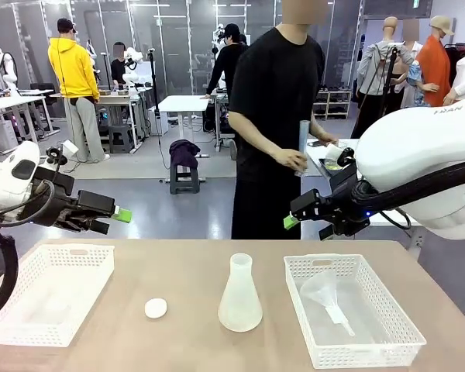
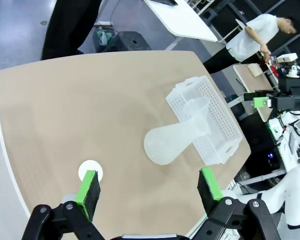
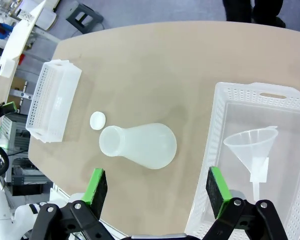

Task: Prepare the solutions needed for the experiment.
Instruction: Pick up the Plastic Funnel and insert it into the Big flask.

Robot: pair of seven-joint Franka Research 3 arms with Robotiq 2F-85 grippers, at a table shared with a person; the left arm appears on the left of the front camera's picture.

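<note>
Left gripper (image 2: 149, 189): fingers wide, nothing between them, hanging over the table's (image 1: 178, 271) far-left part above the left basket (image 1: 70, 249).
Right gripper (image 3: 157, 189): fingers wide too, nothing held, up over the far edge above the right basket (image 1: 372, 353).
Conical flask (image 1: 240, 298) is upright mid-table, toward the near edge. White round cap (image 1: 156, 308) lies flat to its left, near but not touching.
Funnel (image 1: 328, 298) lies on its side in the right basket at the near-right corner.
The person is beyond the far edge. One hand (image 1: 294, 161) holds a tall translucent cylinder (image 1: 303, 136) upright, off the table.
The solutions: can't tell where they are. The cylinder is too small and pale to show any liquid, and the frosted flask wall shows no readable liquid level.
</note>
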